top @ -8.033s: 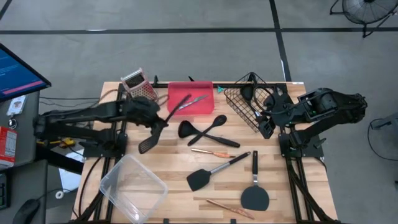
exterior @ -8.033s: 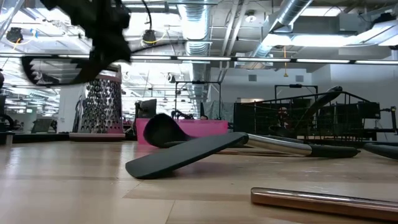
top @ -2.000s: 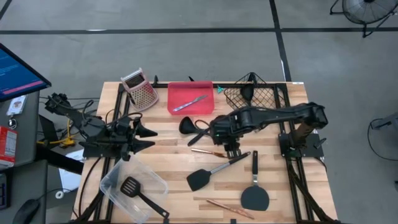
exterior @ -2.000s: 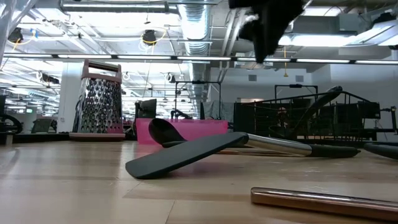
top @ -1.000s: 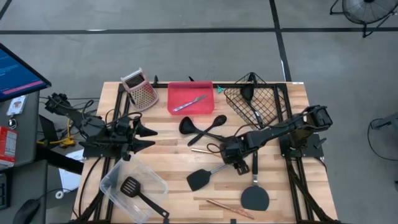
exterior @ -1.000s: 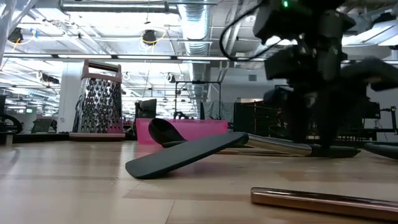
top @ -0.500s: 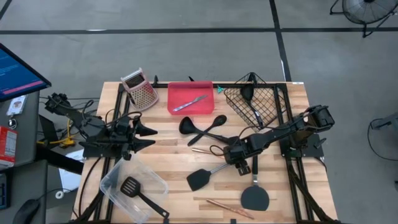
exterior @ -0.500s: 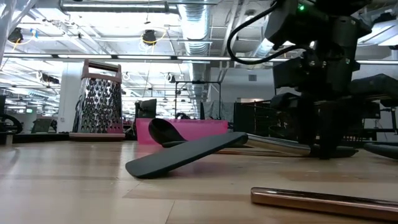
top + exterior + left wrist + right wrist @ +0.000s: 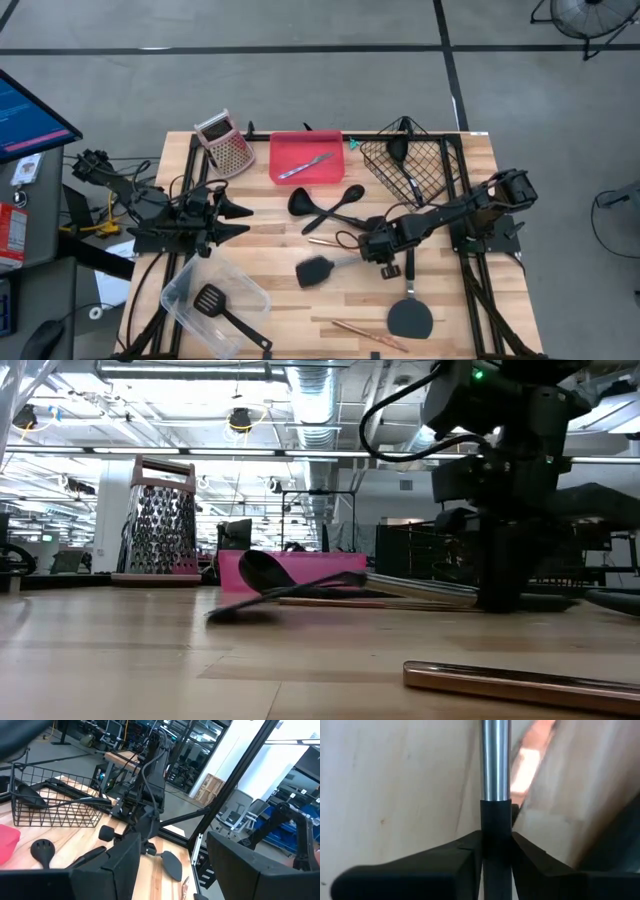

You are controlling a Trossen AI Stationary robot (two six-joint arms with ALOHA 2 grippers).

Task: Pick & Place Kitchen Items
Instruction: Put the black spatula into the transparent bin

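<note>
Even, bright overhead light falls on the tabletop [image 9: 260, 250], with only soft, short shadows. In the low view, ceiling lamps [image 9: 240, 420] glare and the near copper handle [image 9: 520, 682] is blurred. The right wrist close-up is soft, its background smeared.

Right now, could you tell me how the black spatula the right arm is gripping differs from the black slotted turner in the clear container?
The spatula lies on the wooden table; the slotted turner sits inside the clear container. The right gripper has its jaws closed on the spatula's handle, while nothing holds the turner. The spatula's handle has a silver metal section; the turner looks black throughout. Both are long-handled, with black heads.
</note>
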